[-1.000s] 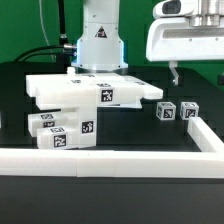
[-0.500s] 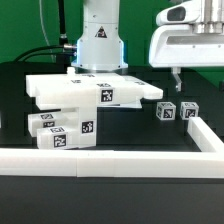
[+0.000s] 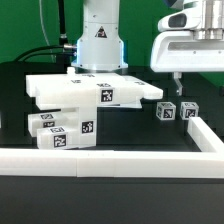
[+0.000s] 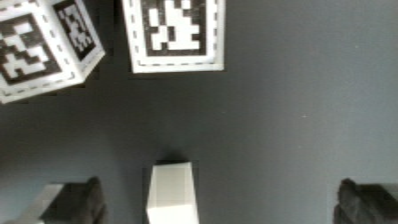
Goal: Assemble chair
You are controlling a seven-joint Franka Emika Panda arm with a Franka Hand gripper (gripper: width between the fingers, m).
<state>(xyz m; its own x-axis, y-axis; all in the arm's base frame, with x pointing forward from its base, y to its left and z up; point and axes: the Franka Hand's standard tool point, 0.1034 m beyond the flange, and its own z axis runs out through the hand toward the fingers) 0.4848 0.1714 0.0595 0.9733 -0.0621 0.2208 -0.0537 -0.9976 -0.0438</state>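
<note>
At the exterior view's right | two-finger gripper (image 4: 217, 205) hovers, jaws wide, empty | two small matte white tagged plastic cubes (image 3: 165, 110) below, untouched

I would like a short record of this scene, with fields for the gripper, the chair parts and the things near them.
gripper: open, holding nothing, above the table
under it: left small block and right small block, side by side, tags showing
exterior view's left: flat slab in a pile of large white parts; blocky pieces in front of it
front edge: border rail
parts held: none
</note>
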